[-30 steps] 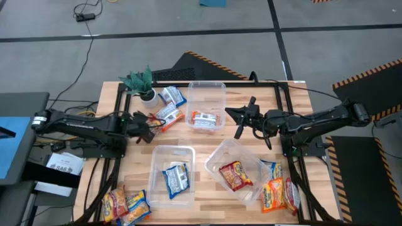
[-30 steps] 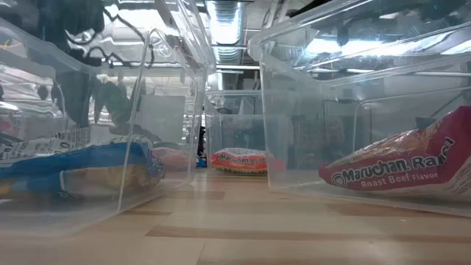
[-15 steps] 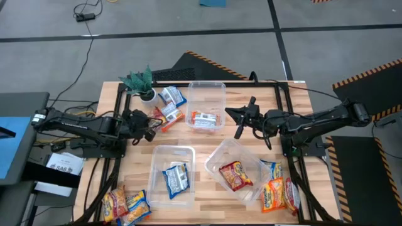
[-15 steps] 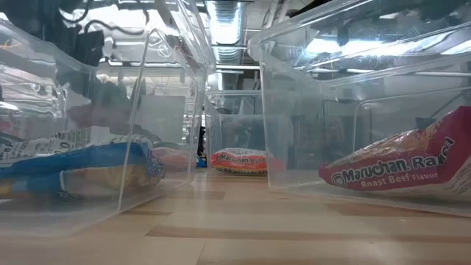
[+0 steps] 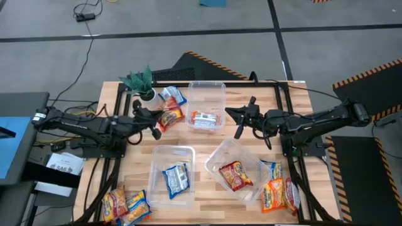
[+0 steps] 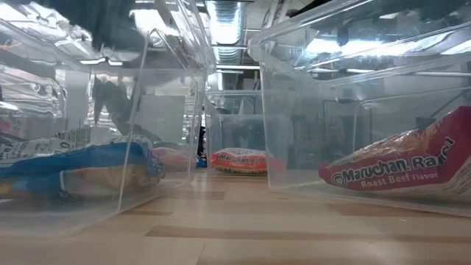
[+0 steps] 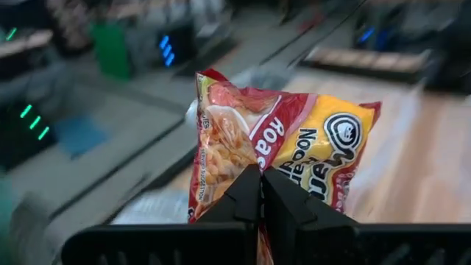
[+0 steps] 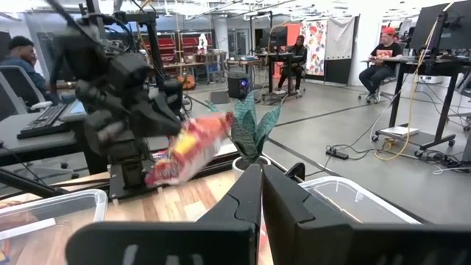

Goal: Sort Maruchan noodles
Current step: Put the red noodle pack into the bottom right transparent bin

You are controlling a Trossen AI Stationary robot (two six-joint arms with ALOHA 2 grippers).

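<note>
Left gripper (image 5: 157,118) pinched shut on a red-yellow packet (image 5: 168,117), lifted off the table, just in front of the plant (image 5: 141,82). Left wrist view: the packet (image 7: 276,162) is a shiny crinkled wrapper, red along one side with a noodle photo, yellow on the other with a round face logo and partial "Roas" lettering. It stands up out of the fingertips (image 7: 246,193), clamped at its lower edge, the rest fanned out past them. Right wrist view shows the same packet (image 8: 189,149) hanging tilted from the left gripper (image 8: 147,121), beside the plant (image 8: 252,131).

Right gripper (image 5: 242,122) hovers at table centre, between the far bin (image 5: 220,88) and the near right bin (image 5: 215,159). Its fingers (image 8: 246,199) are pressed together with nothing between them.

Other packets:
- blue-white one (image 5: 172,96) on the table by the plant, just beyond the held packet.
- orange one (image 5: 205,119) flat in the far bin; low view shows it (image 6: 239,160) through the bin wall.
- blue one (image 5: 176,178) in the near left bin (image 5: 157,152); also in low view (image 6: 81,163).
- red one (image 5: 235,174) in the near right bin; low view reads "Maruchan Ramen, Roast Beef Flavor" (image 6: 401,169).
- loose pile of one orange-yellow and one blue-yellow at the near left corner.
- loose pile (image 5: 277,192) at the near right corner: orange-yellow, red, one blue-white.

People sit at desks in the room behind.
</note>
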